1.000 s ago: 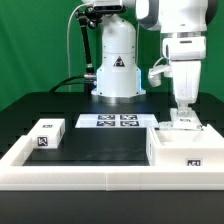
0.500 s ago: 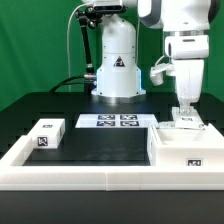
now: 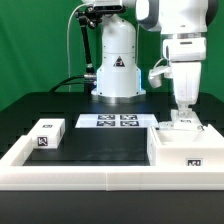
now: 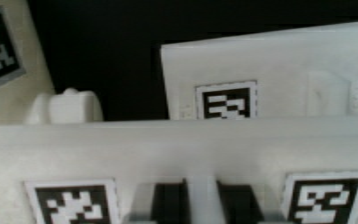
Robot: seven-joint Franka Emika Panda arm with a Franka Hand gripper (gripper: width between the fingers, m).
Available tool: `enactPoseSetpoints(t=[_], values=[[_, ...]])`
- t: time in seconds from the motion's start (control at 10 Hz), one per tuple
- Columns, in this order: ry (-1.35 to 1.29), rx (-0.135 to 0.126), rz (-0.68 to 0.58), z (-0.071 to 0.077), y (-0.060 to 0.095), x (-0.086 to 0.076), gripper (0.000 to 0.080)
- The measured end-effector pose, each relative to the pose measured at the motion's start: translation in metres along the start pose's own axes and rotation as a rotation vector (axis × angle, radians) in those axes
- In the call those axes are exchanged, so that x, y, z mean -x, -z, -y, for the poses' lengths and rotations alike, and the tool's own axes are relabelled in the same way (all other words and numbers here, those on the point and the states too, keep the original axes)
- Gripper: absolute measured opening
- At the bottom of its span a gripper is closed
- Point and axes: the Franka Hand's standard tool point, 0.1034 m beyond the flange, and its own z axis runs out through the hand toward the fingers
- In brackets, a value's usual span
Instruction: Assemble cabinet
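The cabinet's large white box [image 3: 182, 150] stands at the exterior view's front right, with a tag on its front. A smaller white cabinet part [image 3: 183, 123] sits just behind it. My gripper [image 3: 183, 113] comes straight down onto that part. In the wrist view my gripper [image 4: 201, 205] has its dark fingers [image 4: 165, 205] pressed on either side of a thin white wall [image 4: 201, 190] that has a tag on each side. Another tagged white face [image 4: 247, 90] lies beyond. A small white block [image 3: 47, 133] with a tag lies at the exterior view's left.
The marker board [image 3: 114, 122] lies at the middle back of the black table. A long white rail [image 3: 90, 178] edges the table's front and sides. The robot's base [image 3: 117, 65] stands behind the marker board. A round white knob [image 4: 66, 105] shows in the wrist view.
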Motion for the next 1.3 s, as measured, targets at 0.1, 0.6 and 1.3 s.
enactPoseSetpoints(t=[0.1, 0.6, 1.3], values=[[0.003, 0.004, -0.002, 0.002, 0.000, 0.000, 0.0071], [0.003, 0.002, -0.005, 0.004, 0.000, -0.010, 0.0071], [-0.006, -0.003, 0.000, -0.004, 0.002, -0.008, 0.0071]])
